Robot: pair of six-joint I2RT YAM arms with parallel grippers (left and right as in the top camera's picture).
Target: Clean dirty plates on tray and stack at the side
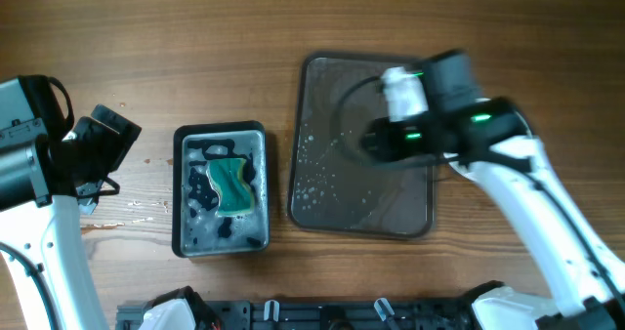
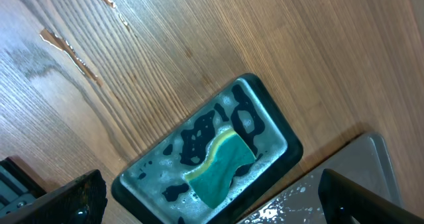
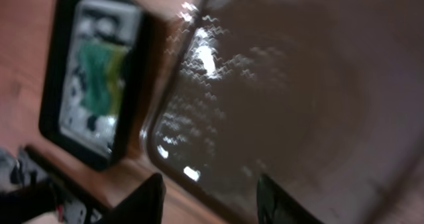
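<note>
The dark tray lies right of centre, wet with droplets and with nothing on it. A white plate shows partly behind my right arm. My right gripper hovers over the tray's middle, open and empty. In the blurred right wrist view its fingers hang over the tray's near rim. My left gripper is at the far left, away from the tray, open and empty. In the left wrist view its fingers frame the tub, with the tray's corner beyond.
A small black tub with soapy water and a green sponge sits left of the tray; the tub also shows in the left wrist view and right wrist view. Water streaks lie on the wooden table.
</note>
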